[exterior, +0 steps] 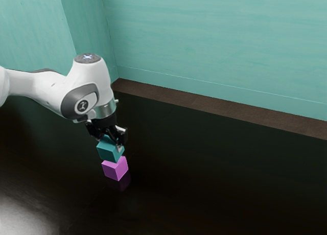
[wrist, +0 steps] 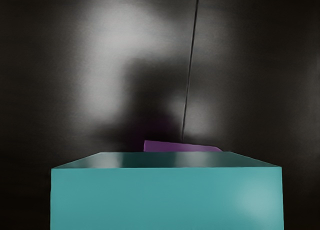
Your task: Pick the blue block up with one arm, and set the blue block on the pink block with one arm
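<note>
In the exterior view my black gripper (exterior: 110, 141) is shut on the blue block (exterior: 110, 151), a teal cube held by its upper part. The block sits right on top of the pink block (exterior: 115, 169), a purple-pink cube resting on the dark table (exterior: 214, 179); whether the two cubes touch I cannot tell. In the wrist view the blue block (wrist: 165, 195) looms large just under my hand, and a thin strip of the pink block (wrist: 180, 146) peeks out beyond its far edge.
A brown ledge (exterior: 219, 106) runs along the table's back edge below the teal wall (exterior: 214, 41). The glossy table surface stretches open toward the exterior view's right and front.
</note>
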`<control>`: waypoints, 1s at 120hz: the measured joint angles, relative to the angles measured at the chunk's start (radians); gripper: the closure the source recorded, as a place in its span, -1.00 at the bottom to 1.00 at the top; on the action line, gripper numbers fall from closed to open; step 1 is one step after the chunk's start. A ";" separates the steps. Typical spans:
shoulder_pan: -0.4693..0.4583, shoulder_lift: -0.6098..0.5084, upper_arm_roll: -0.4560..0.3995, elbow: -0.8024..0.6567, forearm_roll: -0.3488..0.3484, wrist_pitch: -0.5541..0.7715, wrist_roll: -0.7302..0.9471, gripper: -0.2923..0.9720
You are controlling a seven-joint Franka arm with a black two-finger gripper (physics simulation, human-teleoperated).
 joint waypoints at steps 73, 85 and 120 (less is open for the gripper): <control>-0.006 -0.003 0.057 -0.052 0.076 0.110 0.000 0.00; -0.016 -0.003 0.055 -0.054 0.052 0.116 0.000 -0.03; -0.036 0.018 0.062 -0.051 0.005 0.130 0.000 -0.07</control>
